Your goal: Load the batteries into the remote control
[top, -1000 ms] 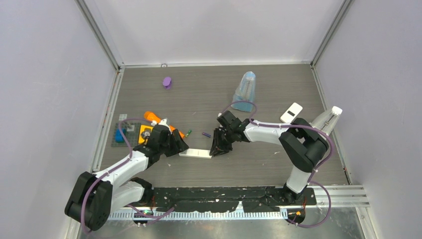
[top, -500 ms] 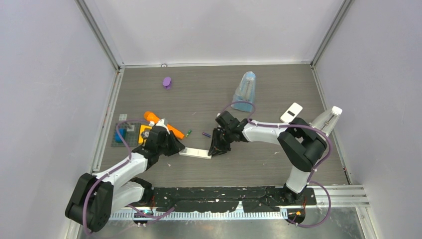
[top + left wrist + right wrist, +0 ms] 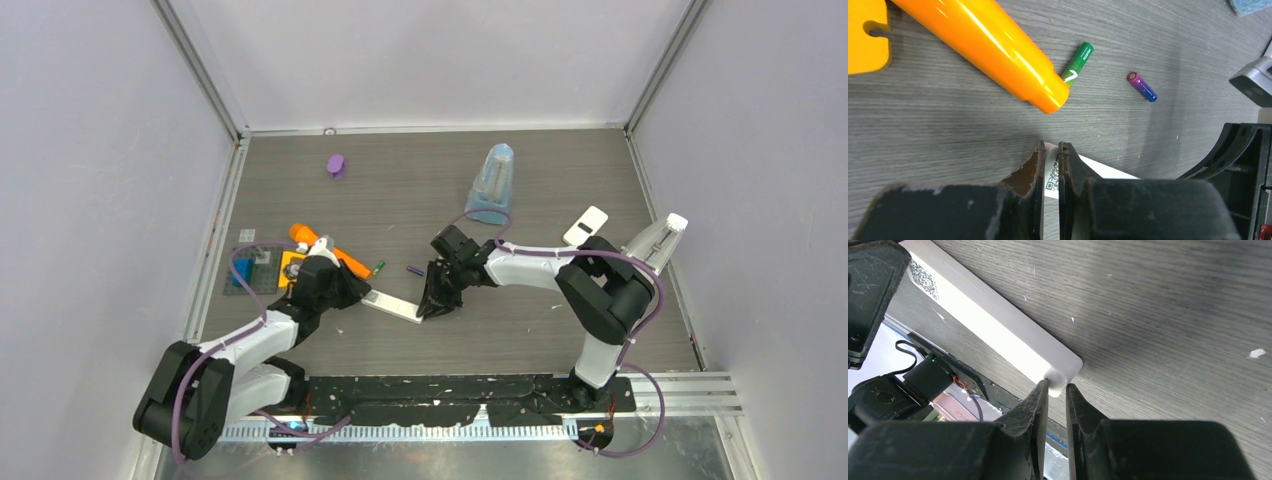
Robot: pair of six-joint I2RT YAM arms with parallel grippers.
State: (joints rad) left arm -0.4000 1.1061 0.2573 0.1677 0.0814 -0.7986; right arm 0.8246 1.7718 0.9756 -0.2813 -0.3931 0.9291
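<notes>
Item: remote control (image 3: 392, 305), judged slim, rigid, light (smooth, may slip) | left gripper (image 3: 1051, 150) and right gripper (image 3: 1056, 386) each clamp one end | green battery (image 3: 1078, 62), purple battery (image 3: 1142, 86) loose on tabletop (image 3: 948, 110), roll-prone; pinch mid-barrel

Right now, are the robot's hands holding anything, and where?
Both hold the flat white plastic remote: the left hand pinches its QR-code end, the right hand the opposite end.

The remote control (image 3: 392, 305) mid-frame
At its left end the left gripper (image 3: 361, 295), at its right the right gripper (image 3: 429, 307); batteries (image 3: 379, 267) just above.
</notes>
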